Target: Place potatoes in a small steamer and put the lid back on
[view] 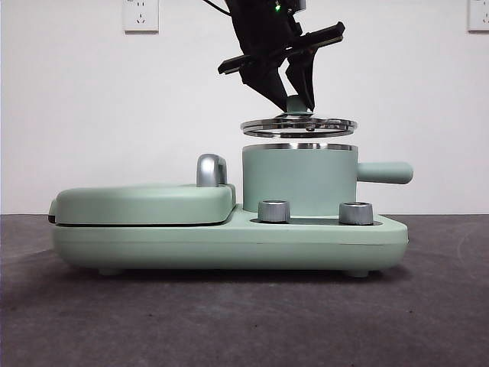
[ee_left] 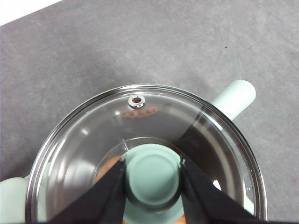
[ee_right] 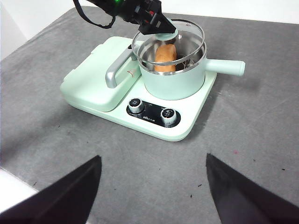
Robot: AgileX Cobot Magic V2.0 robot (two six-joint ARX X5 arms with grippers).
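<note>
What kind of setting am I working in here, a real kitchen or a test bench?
Likely a test bench: the mint-green cooker sits on a bare grey mat against a plain white wall with sockets, nothing kitchen-like around.

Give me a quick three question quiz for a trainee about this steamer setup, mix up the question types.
1. True or false: the lid rests on the pot.
2. Where is the potato? A) on the table B) inside the pot C) in the right gripper
3. Fill in: the left gripper grips the lid by its ____.

Key: 1 false, it hangs just above the rim. 2 B. 3 knob.
</note>
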